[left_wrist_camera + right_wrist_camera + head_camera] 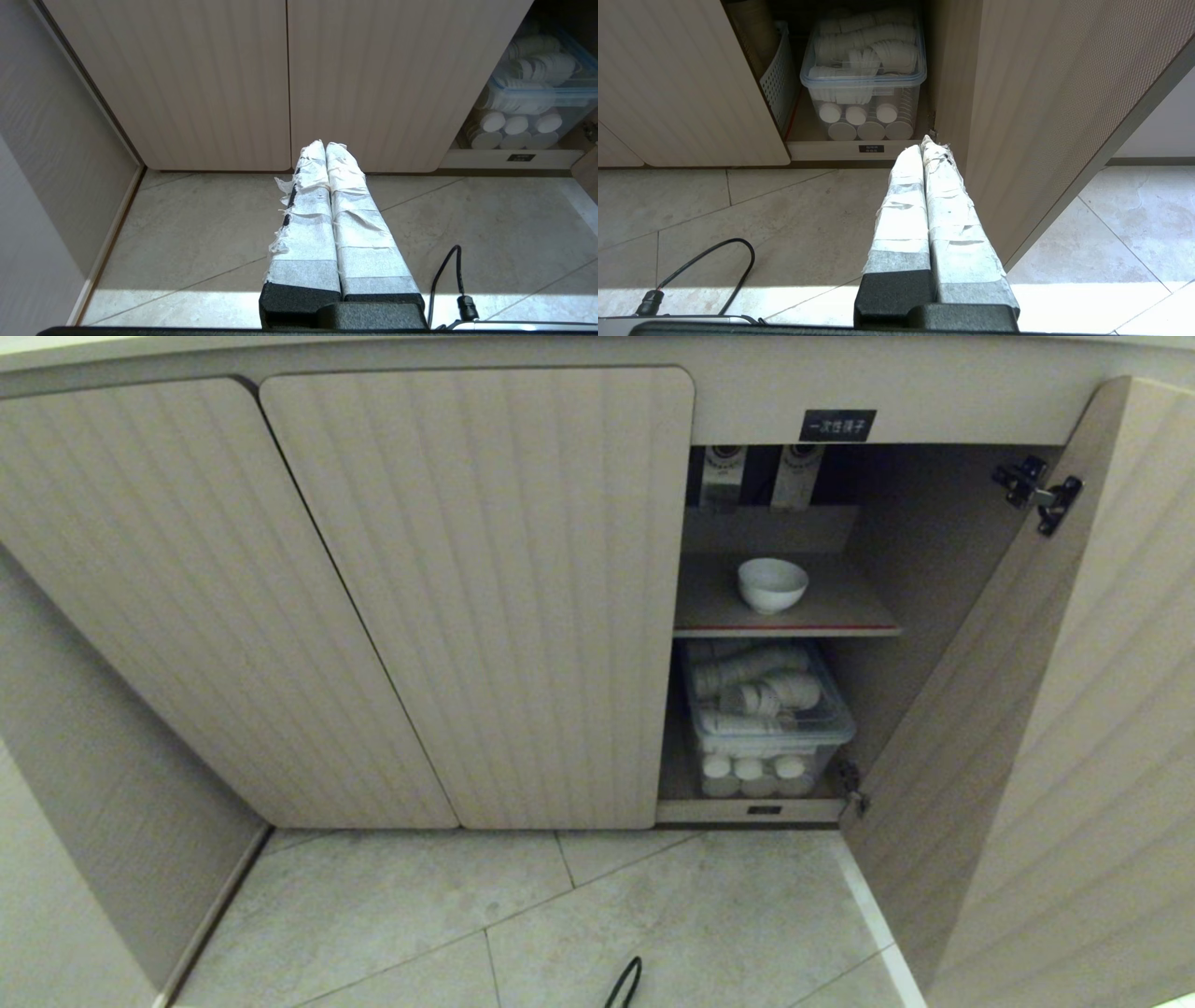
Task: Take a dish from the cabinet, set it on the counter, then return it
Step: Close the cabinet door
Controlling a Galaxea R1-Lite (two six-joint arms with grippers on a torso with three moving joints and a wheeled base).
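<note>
The dish [772, 584], a small deep white bowl, stands upright on the red-edged shelf [794, 630] inside the cabinet [476, 597]. The cabinet's right door [1027, 709] is swung wide open; its other ribbed doors are closed. A black label [837, 425] sits above the opening. The counter is out of view. Neither arm shows in the head view. My left gripper [325, 145] is shut, with nothing in it, low over the floor facing the closed doors. My right gripper [922, 143] is shut and empty too, hanging beside the open door's inner face, below the dish's shelf.
Under the shelf a clear lidded plastic bin [767, 721] holds several white cups and lids. A white slatted basket [777, 77] stands next to it. Black cables [710, 270] lie on the tiled floor [560, 915]. A side panel [103, 784] closes off the left.
</note>
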